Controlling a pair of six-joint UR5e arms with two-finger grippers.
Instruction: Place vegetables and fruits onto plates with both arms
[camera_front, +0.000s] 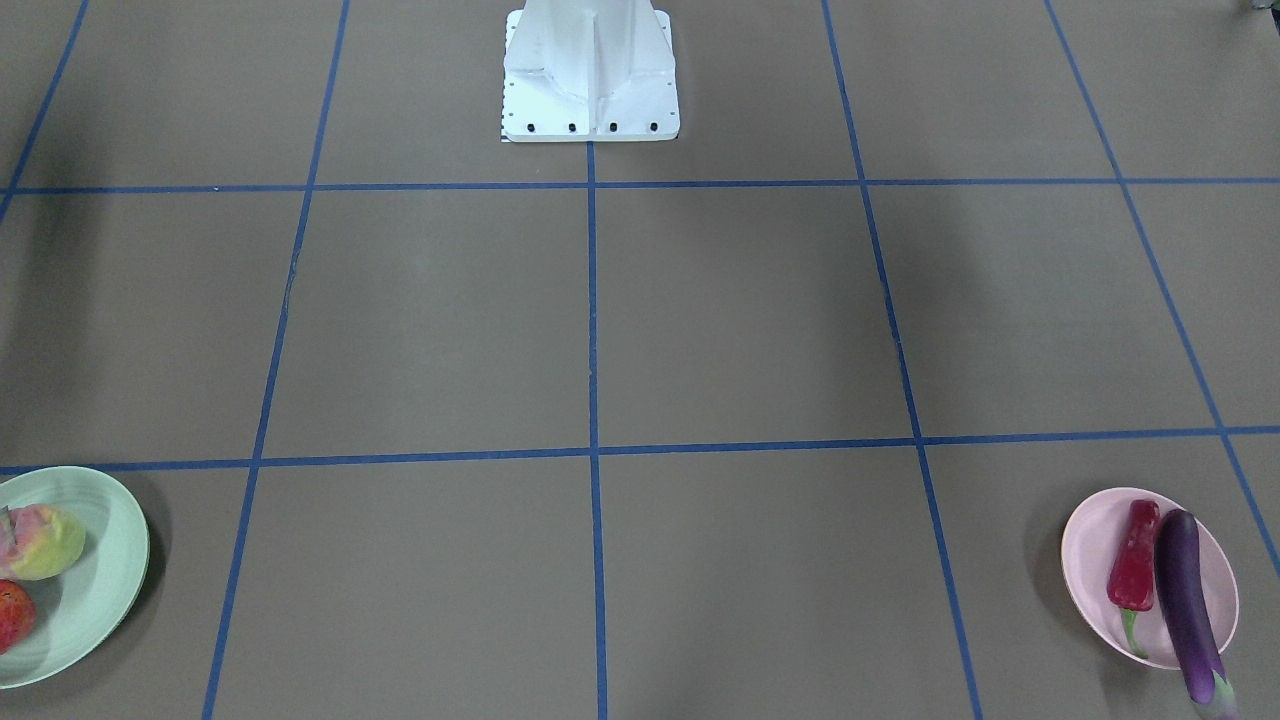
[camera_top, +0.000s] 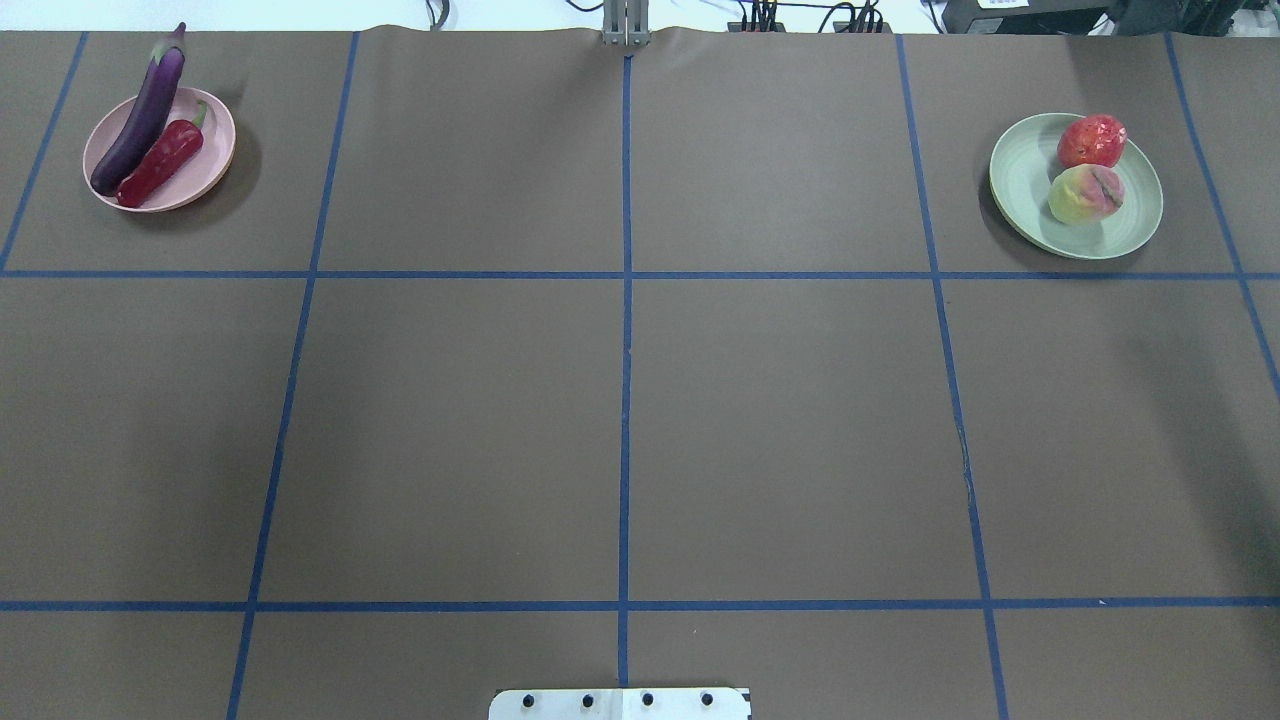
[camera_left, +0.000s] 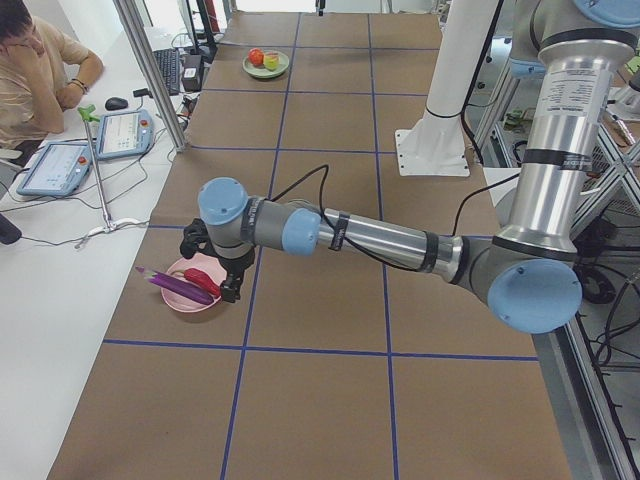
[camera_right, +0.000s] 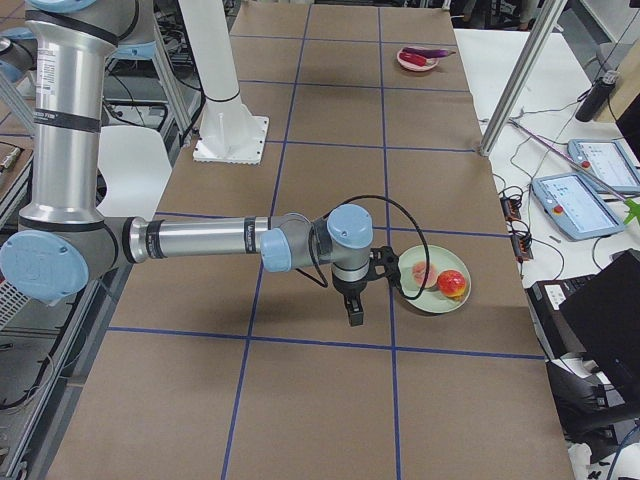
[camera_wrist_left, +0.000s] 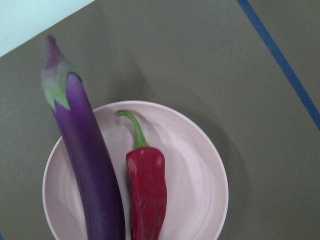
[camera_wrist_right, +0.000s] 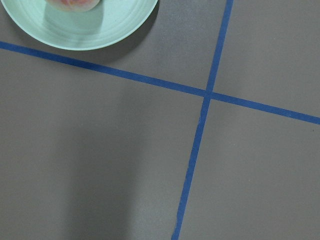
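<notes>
Only the side views show the arms; overhead and front-facing views hold just plates on the brown table (camera_top: 640, 400). The eggplant (camera_top: 140, 125) and chili (camera_top: 160, 165) lie touching on the pink plate (camera_top: 215, 125) near the far-left corner, the eggplant's stem end overhanging the rim. The peach (camera_top: 1085, 195) and red-orange fruit (camera_top: 1092, 140) sit on the green plate (camera_top: 1020, 180), far right — a broad stretch of table between the plates. The left gripper (camera_left: 208, 275) hovers over the pink plate and the right gripper (camera_right: 355, 305) is just beside the green one. Their fingers are parted, how far I cannot tell, and they hold nothing.
</notes>
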